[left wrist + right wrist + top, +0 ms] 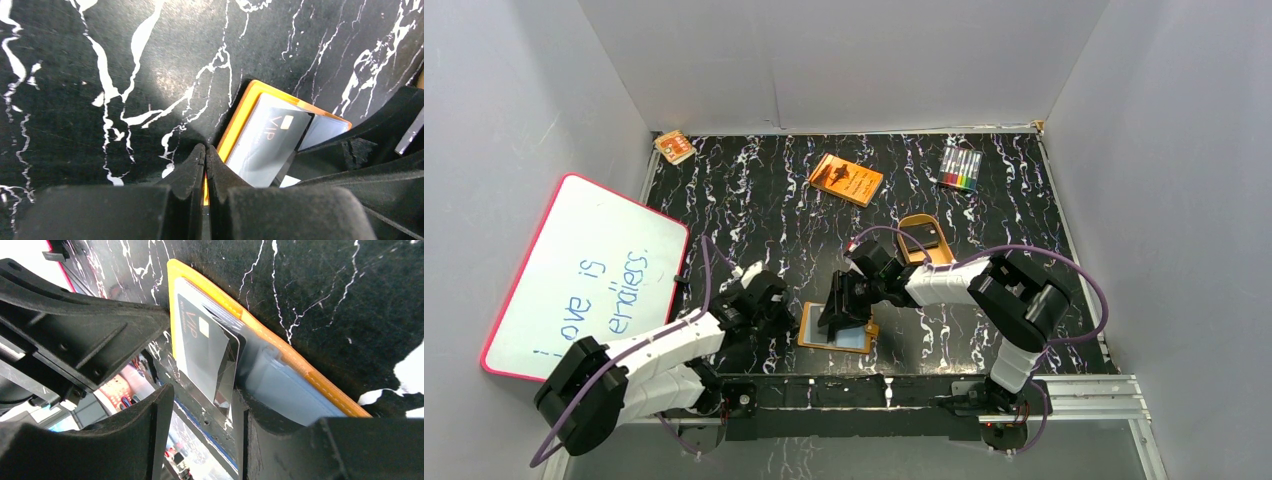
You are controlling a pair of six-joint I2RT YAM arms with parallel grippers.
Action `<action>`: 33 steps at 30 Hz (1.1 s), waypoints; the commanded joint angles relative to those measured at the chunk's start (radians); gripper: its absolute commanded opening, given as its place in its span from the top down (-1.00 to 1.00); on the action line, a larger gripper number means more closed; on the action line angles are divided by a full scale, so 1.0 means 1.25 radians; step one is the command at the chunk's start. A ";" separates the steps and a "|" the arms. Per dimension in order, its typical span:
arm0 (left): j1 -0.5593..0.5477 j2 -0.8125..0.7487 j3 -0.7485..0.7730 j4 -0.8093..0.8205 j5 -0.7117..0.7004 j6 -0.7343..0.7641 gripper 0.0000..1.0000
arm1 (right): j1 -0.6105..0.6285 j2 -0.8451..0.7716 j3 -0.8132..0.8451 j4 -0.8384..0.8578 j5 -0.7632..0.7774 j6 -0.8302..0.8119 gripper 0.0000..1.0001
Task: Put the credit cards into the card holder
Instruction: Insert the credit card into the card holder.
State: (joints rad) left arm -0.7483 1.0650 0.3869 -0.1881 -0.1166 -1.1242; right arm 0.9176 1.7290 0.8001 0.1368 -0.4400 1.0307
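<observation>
The credit card reads "VIP"; the whiteboard, handwritten (first letter unclear), reads "love is endless."

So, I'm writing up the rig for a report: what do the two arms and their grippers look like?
The left arm and right arm have white link shells between bulky black joints; a purple cable loops along each. The left gripper and right gripper are matte black, with two tapered fingers each.

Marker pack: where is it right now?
In the overhead view, the marker pack lies far back on the right, just right of the orange book.
</observation>
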 commanded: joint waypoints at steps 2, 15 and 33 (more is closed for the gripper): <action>-0.002 -0.001 -0.043 0.009 0.060 -0.020 1.00 | 0.012 0.015 0.044 0.033 -0.001 0.023 -0.08; -0.002 -0.087 -0.037 -0.076 -0.003 -0.026 1.00 | 0.023 -0.016 0.119 -0.158 0.082 -0.066 -0.18; -0.002 -0.188 0.075 -0.187 -0.109 0.043 1.00 | 0.024 -0.193 0.153 -0.407 0.340 -0.175 -0.31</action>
State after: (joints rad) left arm -0.7490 0.8317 0.4664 -0.3729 -0.2212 -1.0926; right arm 0.9447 1.6121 0.9615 -0.2617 -0.1590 0.8776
